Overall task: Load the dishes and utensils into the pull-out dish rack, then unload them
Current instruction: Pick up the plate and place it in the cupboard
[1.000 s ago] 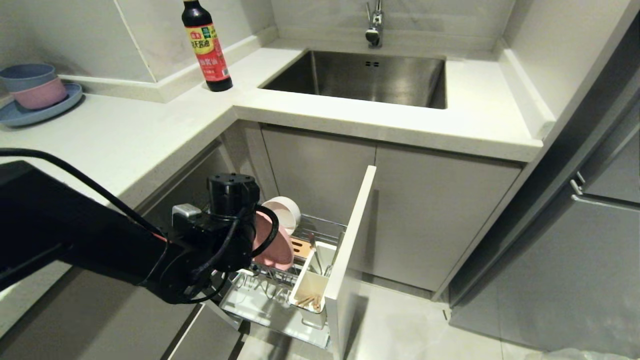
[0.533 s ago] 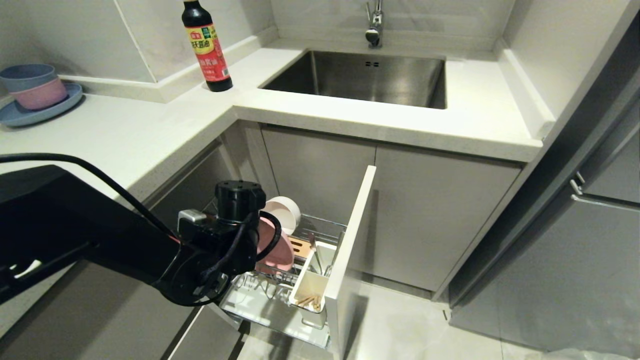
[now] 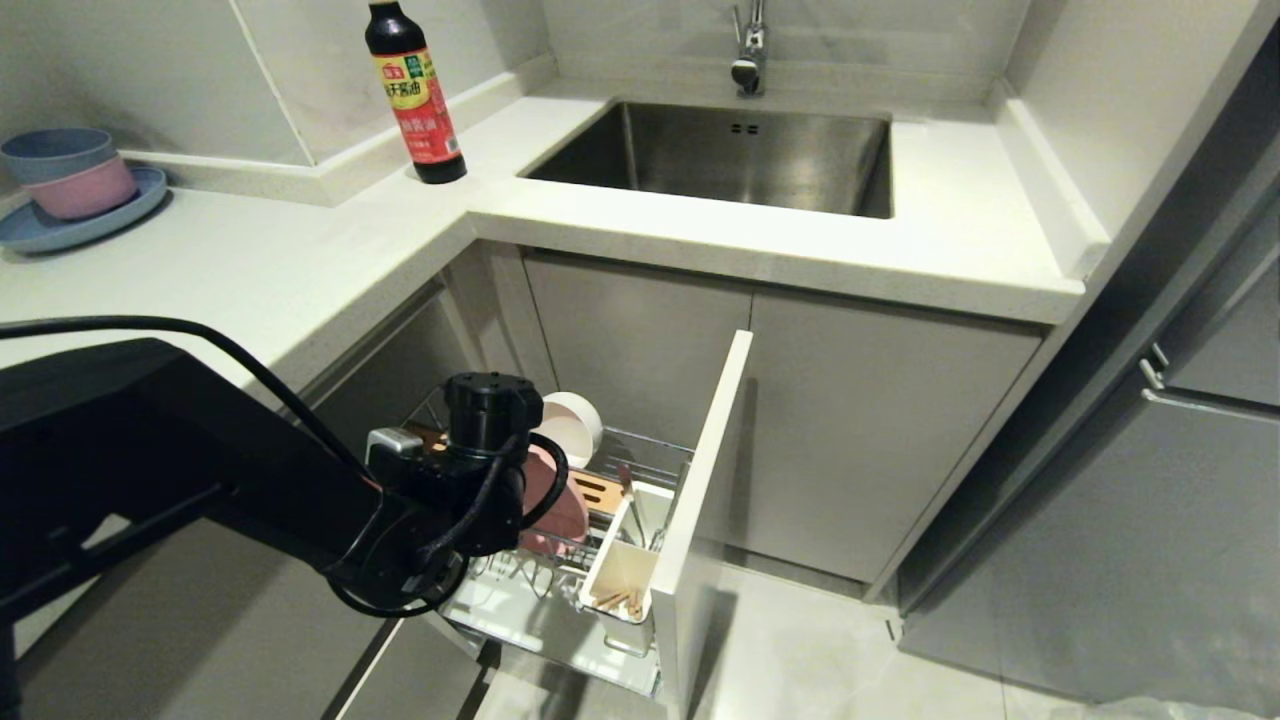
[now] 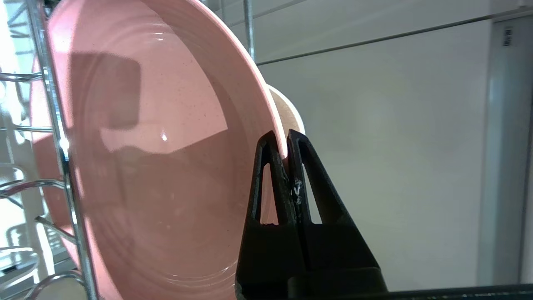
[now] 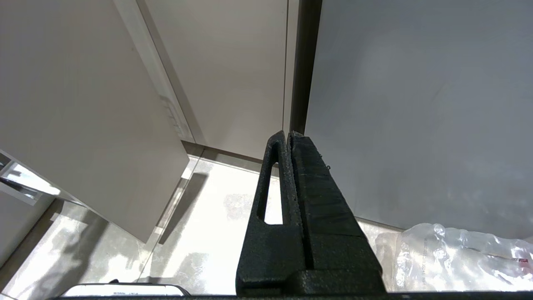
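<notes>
Over rack [image 3: 560, 610], left end effector [image 4: 284, 139] pinching plate [image 4: 166, 146]

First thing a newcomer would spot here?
The black left arm reaching down into the pulled-out rack under the counter, its hand shut on the rim of the pink plate standing among the wires. Then the sauce bottle beside the sink.

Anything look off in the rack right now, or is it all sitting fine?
Nothing stands out. The pink plate stands on edge among the rack wires, its rim pinched by the left pincer; the cream bowl sits behind it. No spills or damage visible.
</notes>
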Controlling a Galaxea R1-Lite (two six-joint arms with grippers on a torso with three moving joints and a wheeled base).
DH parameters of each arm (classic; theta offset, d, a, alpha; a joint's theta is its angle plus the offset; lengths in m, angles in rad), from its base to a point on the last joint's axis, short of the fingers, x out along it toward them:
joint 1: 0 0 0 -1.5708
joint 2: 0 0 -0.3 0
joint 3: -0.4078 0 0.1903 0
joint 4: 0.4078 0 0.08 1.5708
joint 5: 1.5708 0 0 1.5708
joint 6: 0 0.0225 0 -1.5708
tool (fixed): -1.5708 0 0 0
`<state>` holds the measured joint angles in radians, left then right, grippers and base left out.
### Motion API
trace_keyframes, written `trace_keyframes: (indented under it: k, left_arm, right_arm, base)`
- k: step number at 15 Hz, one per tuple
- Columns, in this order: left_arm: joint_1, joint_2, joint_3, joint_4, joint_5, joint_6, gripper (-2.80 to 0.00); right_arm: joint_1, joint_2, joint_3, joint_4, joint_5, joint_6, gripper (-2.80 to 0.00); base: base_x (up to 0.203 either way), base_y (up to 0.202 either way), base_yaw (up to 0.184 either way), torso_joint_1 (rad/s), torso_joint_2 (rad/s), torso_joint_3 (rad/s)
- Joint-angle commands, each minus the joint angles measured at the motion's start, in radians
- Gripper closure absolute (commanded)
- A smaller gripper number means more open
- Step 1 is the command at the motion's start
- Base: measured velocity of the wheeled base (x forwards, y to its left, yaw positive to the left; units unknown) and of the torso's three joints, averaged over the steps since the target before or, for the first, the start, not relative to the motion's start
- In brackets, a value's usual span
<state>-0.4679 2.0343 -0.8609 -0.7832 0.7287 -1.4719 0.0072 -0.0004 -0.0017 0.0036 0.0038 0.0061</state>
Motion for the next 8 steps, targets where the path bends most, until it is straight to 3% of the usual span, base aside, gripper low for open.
trace_keyframes:
  k: [1,8]
  left_arm:
    - [0.000,0.015,-0.002,-0.005,0.003,-0.008,0.00]
    - [0.005,0.040,-0.030,-0.005,0.000,-0.008,0.00]
  right_arm:
    - [0.000,0.000,0.000,0.000,-0.001,0.000,0.00]
    - [0.000,-0.001,0.001,0.000,0.000,0.000,0.00]
  base:
    - [0.000,0.000,0.000,0.000,0.00,0.000]
    - [0.000,0.000,0.000,0.000,0.00,0.000]
